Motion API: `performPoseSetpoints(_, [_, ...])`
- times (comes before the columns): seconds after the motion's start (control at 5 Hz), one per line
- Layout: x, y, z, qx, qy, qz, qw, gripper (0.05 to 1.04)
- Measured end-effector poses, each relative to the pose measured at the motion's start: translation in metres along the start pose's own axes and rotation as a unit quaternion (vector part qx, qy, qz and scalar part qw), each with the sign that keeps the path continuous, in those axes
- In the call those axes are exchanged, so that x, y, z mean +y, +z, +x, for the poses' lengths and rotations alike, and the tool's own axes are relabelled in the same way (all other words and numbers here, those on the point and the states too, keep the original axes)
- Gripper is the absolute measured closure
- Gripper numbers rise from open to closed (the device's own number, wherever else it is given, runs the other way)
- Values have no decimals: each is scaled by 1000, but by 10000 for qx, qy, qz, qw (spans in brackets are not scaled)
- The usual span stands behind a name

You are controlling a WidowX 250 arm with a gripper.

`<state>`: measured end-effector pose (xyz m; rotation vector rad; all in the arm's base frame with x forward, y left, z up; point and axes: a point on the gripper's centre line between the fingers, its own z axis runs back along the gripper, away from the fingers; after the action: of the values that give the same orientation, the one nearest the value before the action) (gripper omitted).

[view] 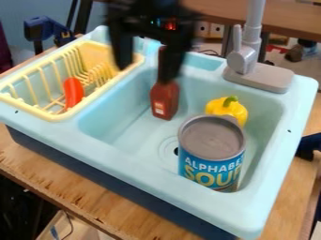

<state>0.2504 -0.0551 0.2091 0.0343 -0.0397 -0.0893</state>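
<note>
You seem to be lining up: your pincer (145,75) hangs over the sink (125,161), tips apart, near its red bottle (165,99); grasping there calls for centring first.

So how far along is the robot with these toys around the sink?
Perhaps early on. The red-orange toy lies in the yellow rack, which may be one done. The gripper is open above the sink with nothing visible in hand. If the sink is being emptied, three things look left inside: the red bottle, yellow pepper and can.
</note>
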Motion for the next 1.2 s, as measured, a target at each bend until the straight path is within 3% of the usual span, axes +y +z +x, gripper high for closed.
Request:
performPoseSetpoints(0.4, [-77, 11, -21, -345, -1027, 85, 9941, 83])
performPoseSetpoints(0.6, [-115, 1, -20, -303, -1466, -42, 9887, 83])
performPoseSetpoints(0.8, [-136, -10, -17, -323, -1727, -261, 9841, 83])
performPoseSetpoints(1.0, [-154, -24, -14, -553, -2020, -843, 9742, 83])
performPoseSetpoints(1.2, [-164, -36, -9, -534, -2057, -996, 9721, 83])
